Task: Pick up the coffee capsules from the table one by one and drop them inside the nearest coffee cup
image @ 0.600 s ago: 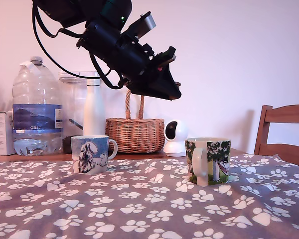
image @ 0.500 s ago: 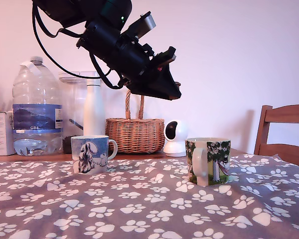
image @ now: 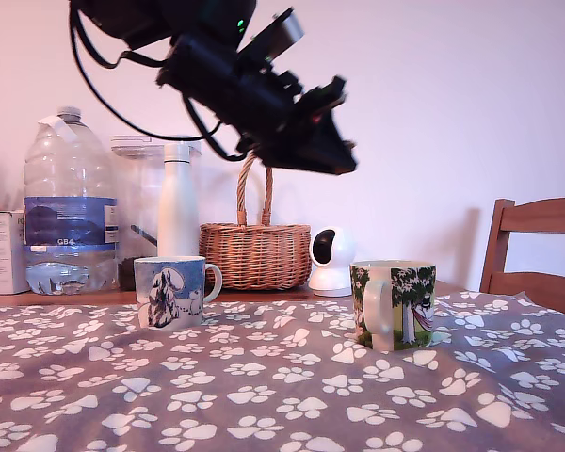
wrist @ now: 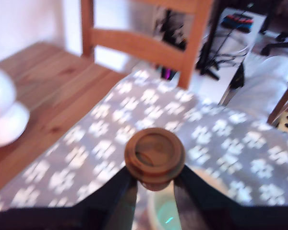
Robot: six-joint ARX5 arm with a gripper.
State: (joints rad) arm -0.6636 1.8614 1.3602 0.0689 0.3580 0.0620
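Note:
In the wrist view my gripper (wrist: 154, 181) is shut on a brown coffee capsule (wrist: 154, 155), its round face towards the camera. The blurred pale rim of a cup (wrist: 164, 213) shows right beneath the fingers. In the exterior view my gripper (image: 339, 162) hangs high in the air, above and a little to the exterior view's left of the coffee cup (image: 393, 304), a white mug with green trees. I cannot make out the capsule there. The table (image: 264, 395) lies under a grey-mauve paw-print cloth (wrist: 221, 139).
A blue-and-white mug (image: 172, 291) stands at the exterior view's left. Behind it are a large water bottle (image: 69, 202), a white flask (image: 178, 202), a wicker basket (image: 254, 252) and a small white camera (image: 331, 261). A wooden chair (image: 537, 250) stands at the table's right edge.
The arm has risen and swung towards the exterior view's right, nearer to above the tree mug. The mugs have not moved.

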